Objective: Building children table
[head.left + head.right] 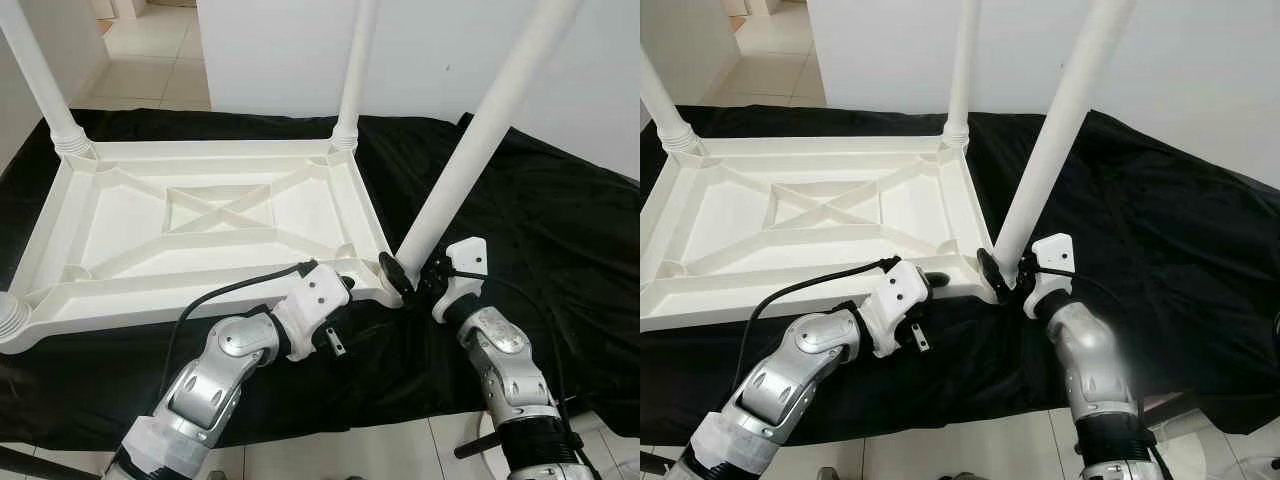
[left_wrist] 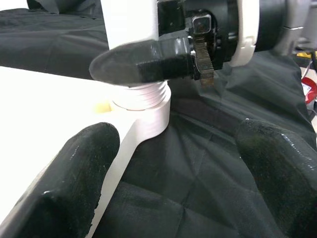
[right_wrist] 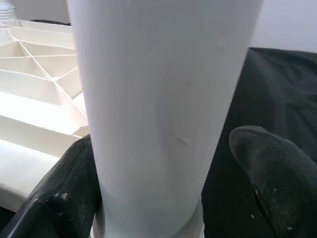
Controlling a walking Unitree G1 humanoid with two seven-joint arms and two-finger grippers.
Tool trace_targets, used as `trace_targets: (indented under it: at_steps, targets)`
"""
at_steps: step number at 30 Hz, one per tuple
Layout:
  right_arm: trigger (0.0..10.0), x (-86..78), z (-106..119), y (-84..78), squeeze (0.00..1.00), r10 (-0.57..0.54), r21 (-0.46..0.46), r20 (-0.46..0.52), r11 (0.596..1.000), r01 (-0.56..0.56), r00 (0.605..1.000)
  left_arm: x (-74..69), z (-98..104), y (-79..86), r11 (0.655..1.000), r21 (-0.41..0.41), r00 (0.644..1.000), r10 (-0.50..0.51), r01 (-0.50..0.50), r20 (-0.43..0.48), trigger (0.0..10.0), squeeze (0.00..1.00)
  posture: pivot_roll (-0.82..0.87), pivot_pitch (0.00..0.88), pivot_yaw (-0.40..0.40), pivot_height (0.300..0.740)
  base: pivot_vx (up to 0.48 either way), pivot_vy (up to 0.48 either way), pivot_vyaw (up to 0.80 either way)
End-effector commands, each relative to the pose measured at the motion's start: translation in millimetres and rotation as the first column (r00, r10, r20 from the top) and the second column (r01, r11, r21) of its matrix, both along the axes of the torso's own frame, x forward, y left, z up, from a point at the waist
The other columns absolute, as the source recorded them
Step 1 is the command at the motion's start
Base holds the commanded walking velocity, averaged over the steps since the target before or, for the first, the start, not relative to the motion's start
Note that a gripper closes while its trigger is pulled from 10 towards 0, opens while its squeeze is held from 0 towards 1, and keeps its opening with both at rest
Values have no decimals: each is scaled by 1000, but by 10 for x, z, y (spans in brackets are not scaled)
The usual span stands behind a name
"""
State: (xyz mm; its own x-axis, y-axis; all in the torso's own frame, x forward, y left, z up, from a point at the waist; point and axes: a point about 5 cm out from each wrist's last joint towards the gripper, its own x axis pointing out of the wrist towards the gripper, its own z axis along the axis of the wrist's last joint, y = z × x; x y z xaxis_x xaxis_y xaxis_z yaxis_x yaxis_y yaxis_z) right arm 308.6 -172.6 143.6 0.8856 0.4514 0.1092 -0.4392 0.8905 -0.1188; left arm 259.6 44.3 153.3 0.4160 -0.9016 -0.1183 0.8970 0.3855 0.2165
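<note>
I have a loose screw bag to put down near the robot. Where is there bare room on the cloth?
The black cloth lies bare right of the tilted leg. The tabletop covers the left. Its near right corner is crowded: left gripper, right gripper around the leg.

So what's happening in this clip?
A white tabletop lies upside down on a black cloth. The right gripper is open around a white leg at its base, tilted, at the tabletop's near right corner socket. The left gripper is open at the tabletop's edge beside that corner. Three other legs are already standing in their corners.
</note>
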Motion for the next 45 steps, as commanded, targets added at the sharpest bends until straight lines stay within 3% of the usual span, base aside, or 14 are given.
trace_targets:
  at_steps: [1,3,7,9,14,15,16,17,26,27,30,31,38,45]
  targets:
    - [8471,20,-27,-19,0,28,-19,-15,999,-29,999,-35,2,-32,999,2,999,-37,37,-8,10000,0,-50,75,-64,740,0,0,0]
    - [7059,83,-28,15,0,87,-41,-31,995,-88,996,-27,9,-42,999,2,999,-40,40,-4,10000,0,-48,70,-65,740,0,0,0]
    - [7137,141,-37,54,0,139,-71,-40,987,-141,990,-14,23,-59,999,-1,999,-38,38,4,10000,0,-43,63,-68,740,0,0,0]
    - [9647,166,-45,69,0,158,-78,-46,984,-161,986,-10,28,-74,999,-3,999,-39,39,5,10000,0,-39,56,-69,740,0,0,0]
    - [9569,193,-53,74,0,174,-94,-45,980,-178,984,-11,27,-82,999,-3,999,-41,41,9,10000,0,-38,53,-71,740,0,0,0]
    - [8510,196,-63,78,0,188,-96,-50,977,-192,981,-11,25,-82,999,-1,999,-41,41,11,10000,0,-38,50,-72,740,0,0,0]
    - [8196,199,-71,81,0,197,-99,-53,975,-201,979,-11,24,-82,999,0,999,-41,41,12,10000,0,-38,50,-72,740,0,0,0]
    - [549,196,-80,82,0,205,-99,-54,973,-209,977,-12,26,-83,999,1,999,-40,40,15,10000,0,-35,50,-75,740,0,0,0]
    - [0,168,-133,51,0,216,-96,-57,971,-221,975,-31,19,-92,999,0,999,-42,42,12,10000,0,-36,54,-78,740,0,0,0]
    - [1529,151,-150,36,0,208,-86,-61,973,-213,976,-38,16,-93,999,0,999,-43,44,11,10000,0,-37,54,-78,740,0,0,0]
    - [1529,139,-160,28,0,202,-78,-64,975,-206,977,-41,13,-94,999,0,999,-44,44,9,10000,0,-37,54,-78,740,0,0,0]
    - [10000,121,-176,24,0,199,-70,-69,976,-204,978,-45,11,-95,999,-1,999,-46,46,7,10000,0,-39,57,-78,740,0,0,0]
    - [10000,58,-212,53,0,177,-51,-70,982,-180,982,-62,3,-103,999,-1,999,-50,50,4,10000,0,-47,61,-78,740,0,0,0]
    - [10000,32,-253,88,0,27,-63,-92,997,-33,995,-77,-5,-113,998,-3,998,-56,56,-2,10000,0,-46,63,-80,740,0,0,0]
